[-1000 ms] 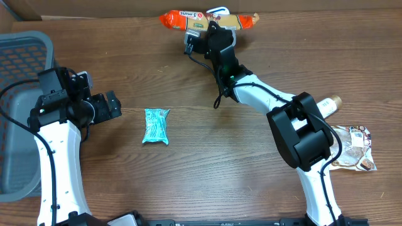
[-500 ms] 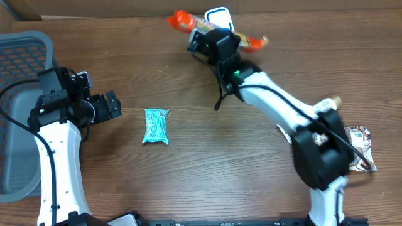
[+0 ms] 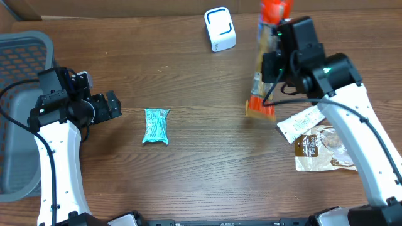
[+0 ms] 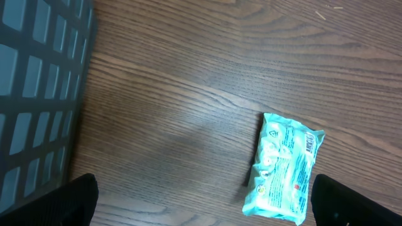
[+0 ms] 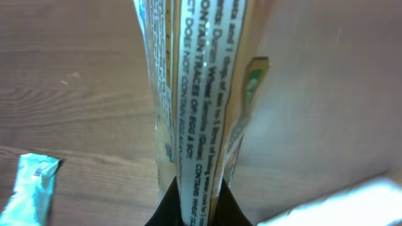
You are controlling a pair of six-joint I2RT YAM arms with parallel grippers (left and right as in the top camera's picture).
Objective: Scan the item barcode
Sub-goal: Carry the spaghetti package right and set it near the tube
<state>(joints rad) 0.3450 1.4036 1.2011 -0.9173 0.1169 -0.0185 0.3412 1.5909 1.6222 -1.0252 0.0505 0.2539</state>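
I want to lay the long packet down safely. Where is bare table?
Bare wood lies between the teal packet and the long packet, and along the near edge in front of them. Also free: between the basket and the scanner. Crowded: the right side, where two pouches lie together.

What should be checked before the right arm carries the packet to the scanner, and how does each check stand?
1. Right gripper shut on the long packet: ok.
2. Barcode facing the scanner: cannot tell; the wrist view shows only printed text.
3. Scanner uncovered, nothing on it: ok.
4. Left gripper open and off to the side by the basket: ok.
5. Teal packet lying outside the route to the scanner: ok.
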